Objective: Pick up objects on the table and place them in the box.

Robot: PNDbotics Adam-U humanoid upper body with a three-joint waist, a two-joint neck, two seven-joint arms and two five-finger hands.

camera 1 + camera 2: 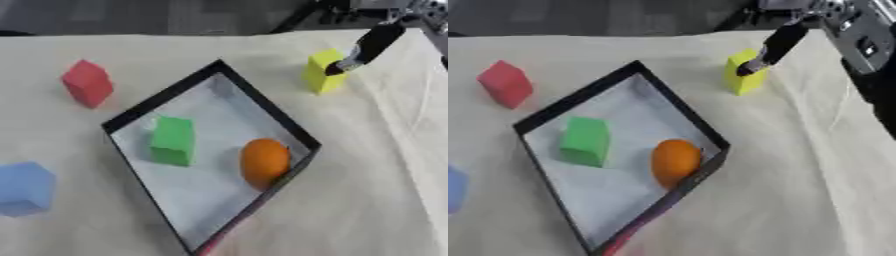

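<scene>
A black-rimmed box (162, 94) with a white floor lies askew in the middle of the table. Inside it are a green block (172, 141) and an orange rounded object (263, 162) against the right wall. Outside, a red block (87, 82) stands at the left, a blue block (24, 187) at the lower left edge, and a yellow block (320, 75) beyond the box's upper right side. My right hand (777, 44) comes in from the upper right; one straight black finger hovers above the yellow block's top right edge. The block stands on the cloth. My left hand does not show.
A beige cloth (376, 165) covers the table, with wrinkles on the right side. The table's far edge runs along the top, with dark floor beyond. My right arm's silver and black forearm (864, 37) fills the upper right corner.
</scene>
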